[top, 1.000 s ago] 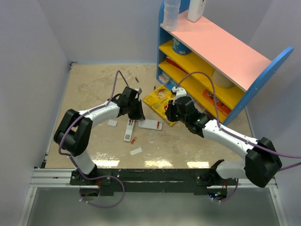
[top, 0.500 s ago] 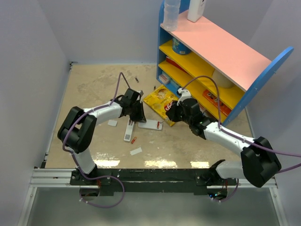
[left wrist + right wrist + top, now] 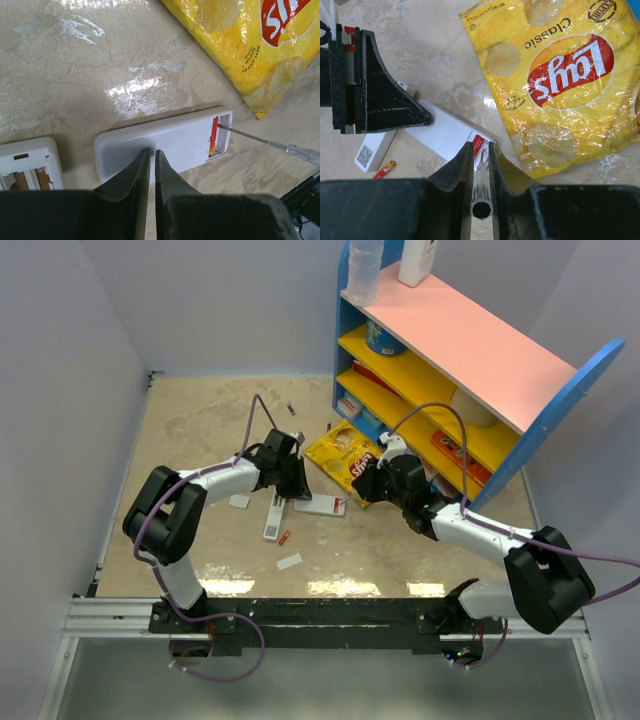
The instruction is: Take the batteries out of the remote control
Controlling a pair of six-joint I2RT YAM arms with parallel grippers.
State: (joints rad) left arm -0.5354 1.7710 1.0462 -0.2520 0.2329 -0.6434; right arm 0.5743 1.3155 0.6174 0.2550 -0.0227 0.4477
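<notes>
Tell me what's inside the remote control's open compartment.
One red battery shows in the end bay of the remote control, where the thin tool of the right claw pokes in. Whether a second battery sits deeper cannot be seen.

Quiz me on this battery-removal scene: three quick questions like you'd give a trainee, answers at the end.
1. True or false: the white flat rectangular remote control lies plain back up.
2. The right gripper holds: A) a thin clear-handled metal tool; B) nothing; C) the remote control.
3. How many slim red batteries show inside the remote's open compartment?
Key: 1 true; 2 A; 3 one.
</notes>
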